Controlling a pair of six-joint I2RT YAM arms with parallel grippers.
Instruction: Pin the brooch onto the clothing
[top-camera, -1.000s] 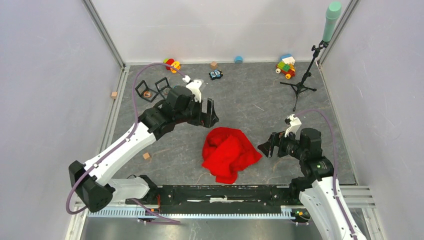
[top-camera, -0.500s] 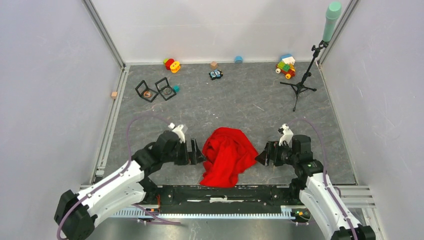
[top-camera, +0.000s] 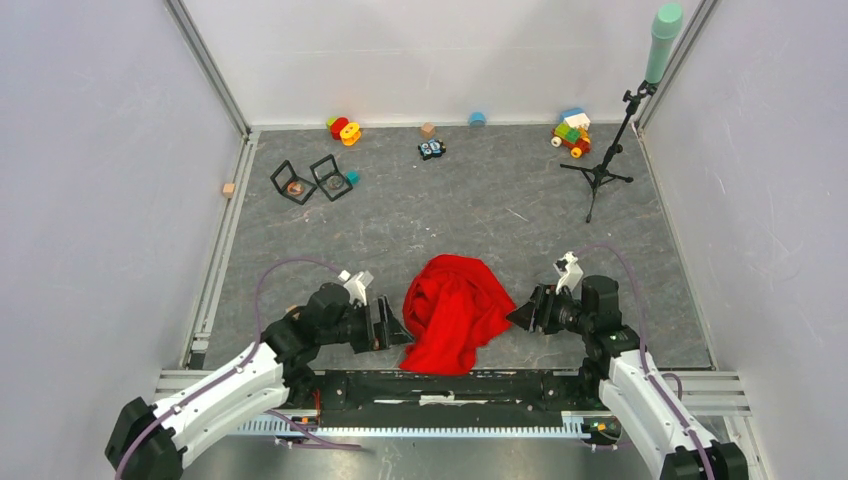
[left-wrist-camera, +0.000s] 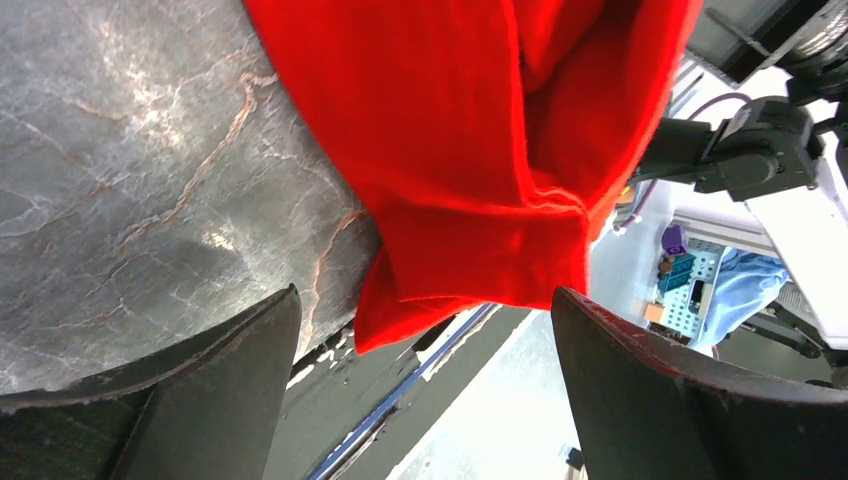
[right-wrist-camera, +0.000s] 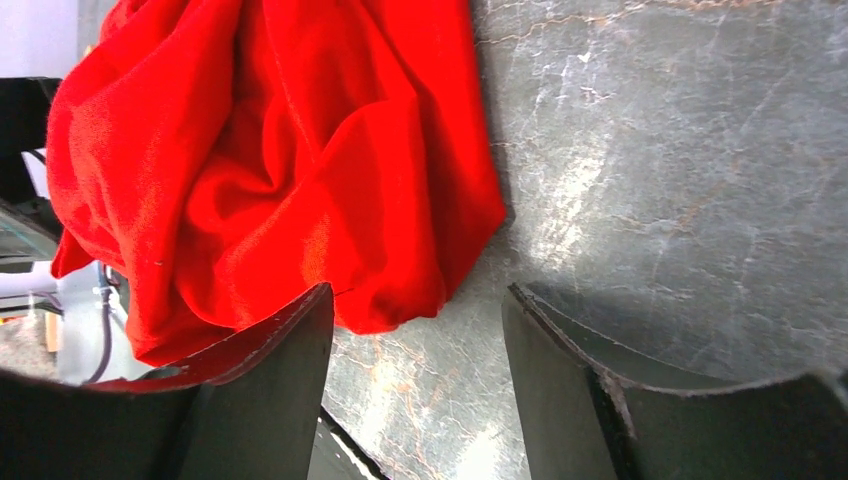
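Observation:
The clothing (top-camera: 455, 312), a bright red shirt, lies crumpled on the dark floor near the front rail. My left gripper (top-camera: 396, 326) sits low at its left edge, open wide. In the left wrist view (left-wrist-camera: 425, 291) a folded corner of the clothing (left-wrist-camera: 480, 150) reaches to the line between the fingertips, ungripped. My right gripper (top-camera: 520, 316) is at the shirt's right edge, open. In the right wrist view (right-wrist-camera: 418, 288) the clothing (right-wrist-camera: 270, 170) bulges just ahead of the jaws. I cannot pick out the brooch.
Two small black open cases (top-camera: 311, 181) stand at the back left. Toys (top-camera: 572, 131) and blocks (top-camera: 344, 129) line the back wall. A tripod with a green-topped pole (top-camera: 601, 172) stands at the right. The black rail (top-camera: 450, 385) runs along the near edge.
The left arm swung from behind the shirt down to its near left edge and opened fully. The right gripper edged closer to the shirt and its jaws narrowed somewhat.

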